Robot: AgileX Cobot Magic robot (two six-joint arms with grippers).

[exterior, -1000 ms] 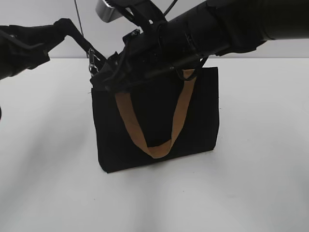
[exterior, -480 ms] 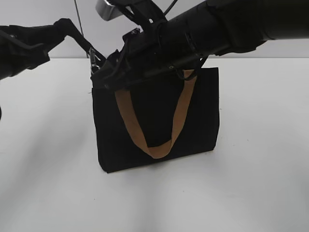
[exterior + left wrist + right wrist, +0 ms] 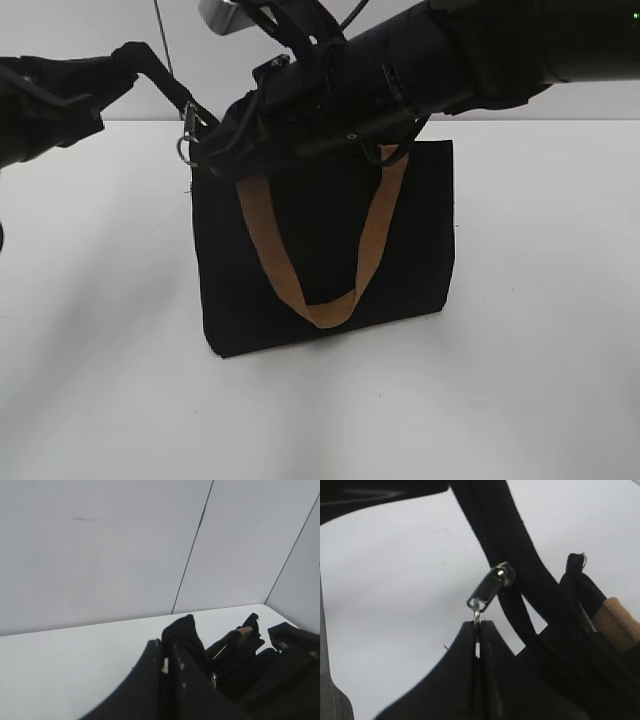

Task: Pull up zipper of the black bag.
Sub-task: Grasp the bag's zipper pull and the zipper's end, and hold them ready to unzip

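The black bag stands upright on the white table, one tan handle hanging down its front. The zipper's silver pull sits at the bag's top left corner. In the right wrist view the pull hangs from the dark zipper tape, and my right gripper is shut on its ring. My right arm lies across the bag's top, its gripper at that corner. My left gripper reaches the same corner from the left. In its wrist view it is shut on a tab of the bag's black fabric.
The white table spreads around the bag, with a grey wall behind it. A tan handle end shows at the right of the right wrist view. My right arm hides most of the bag's top edge.
My right gripper has stayed in place at the bag's top. The silver pull and ring now show a little lower at the top left corner. The left arm barely moved.
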